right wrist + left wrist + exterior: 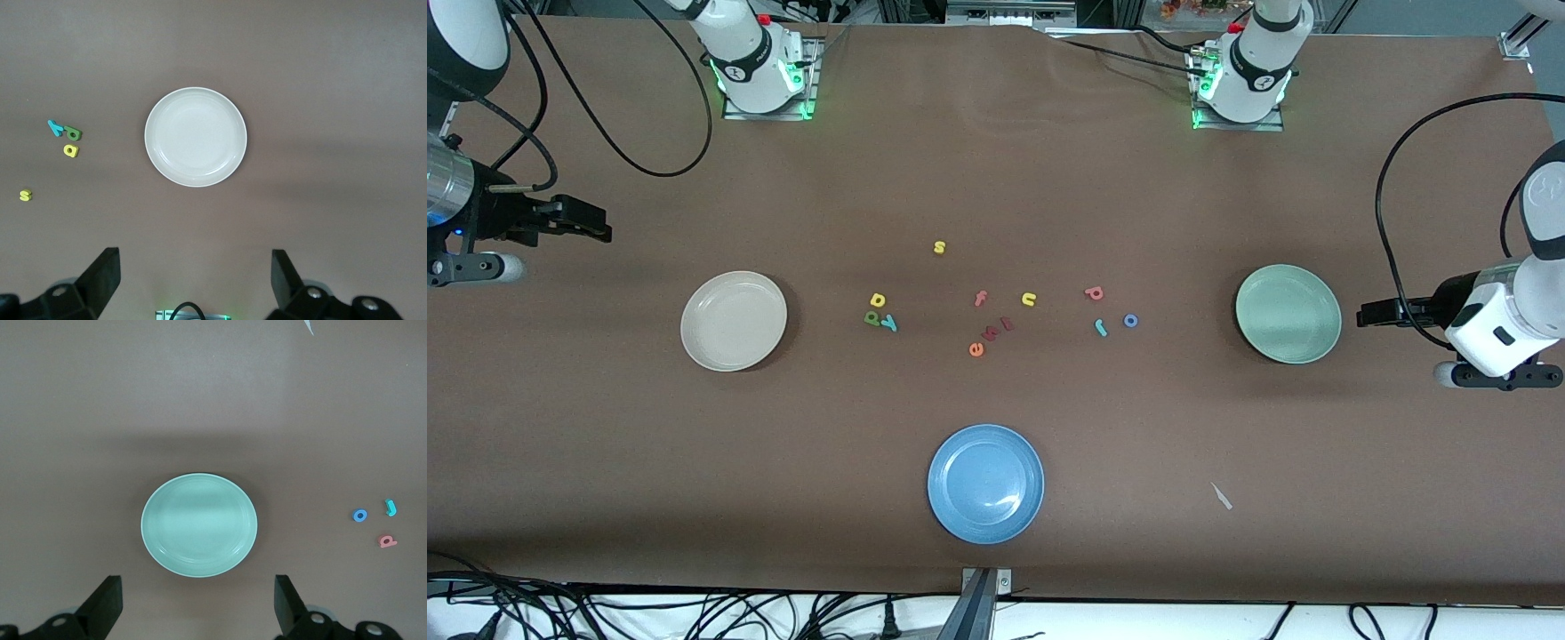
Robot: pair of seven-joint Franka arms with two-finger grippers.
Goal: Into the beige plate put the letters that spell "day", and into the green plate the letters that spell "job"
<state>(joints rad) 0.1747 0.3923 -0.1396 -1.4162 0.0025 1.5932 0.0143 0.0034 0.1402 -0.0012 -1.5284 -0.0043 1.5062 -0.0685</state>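
So far both pincers stand wide and empty: the left gripper (197,603) hangs by the green plate (1288,314), the right gripper (193,280) by the beige plate (734,320). Neither plate holds a letter. The yellow a (878,300), green d (871,317) and teal y (889,324) huddle close together, so lift an outer one first, straight down; teal j (1101,328), blue o (1130,320) and pinkish-red b (1094,292) lie apart.

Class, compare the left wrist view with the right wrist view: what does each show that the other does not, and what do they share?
Only the left wrist view shows the green plate, with the blue o, teal j and pinkish-red b beside it. Only the right wrist view shows the beige plate, with the teal y, green d, yellow a and yellow s. Both share the brown table and an open end effector: left end effector, right end effector.
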